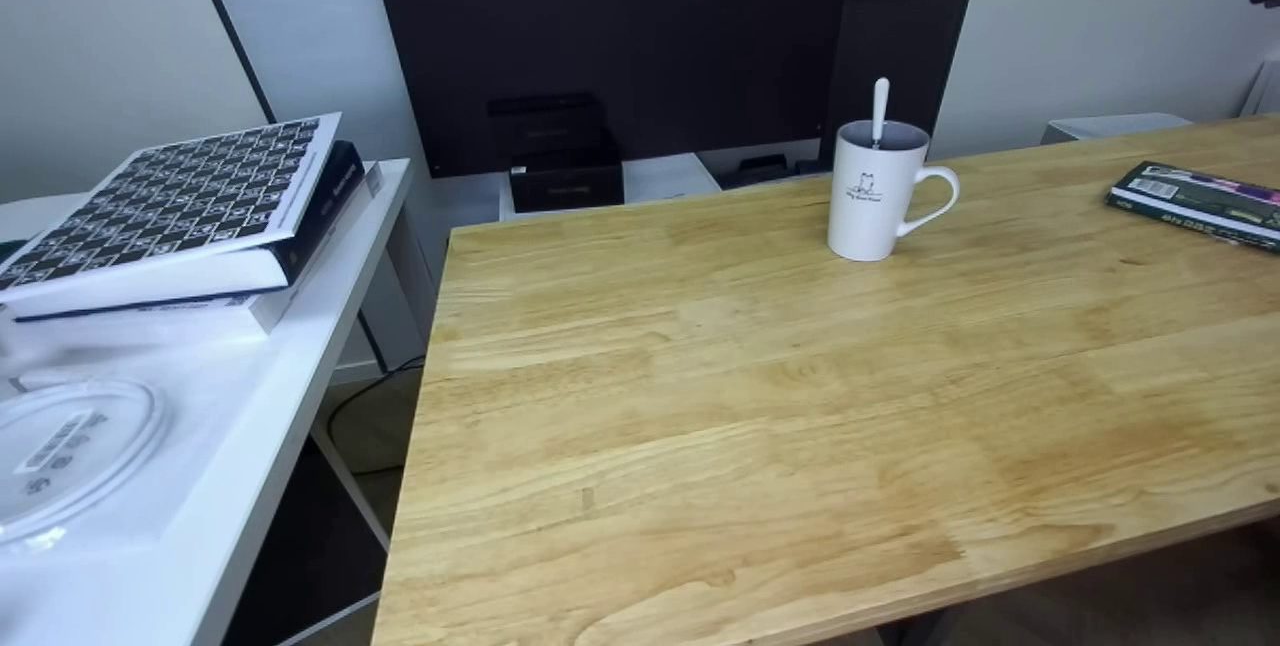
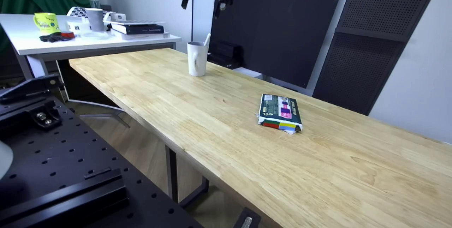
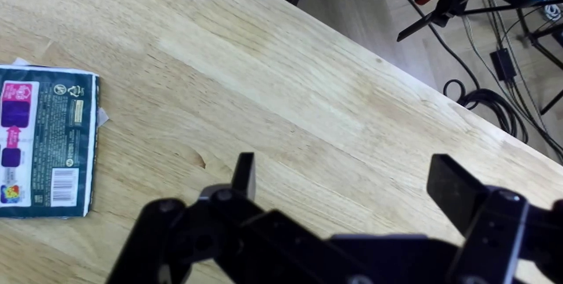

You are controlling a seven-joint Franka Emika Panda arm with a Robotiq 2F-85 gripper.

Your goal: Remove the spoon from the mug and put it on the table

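The spoon stands tilted in the white mug. Its pale handle sticks up above the rim and its lower end is hidden inside. The spoon and the mug also show in an exterior view, with the mug upright near the far edge of the wooden table. My gripper is open and empty, high above the table. In the wrist view the gripper's fingers are wide apart with bare table below. The mug and spoon are out of the wrist view.
A dark green pack lies flat on the table; it also shows in the wrist view. A white side table holds books. A yellow mug and a grey cup stand on it.
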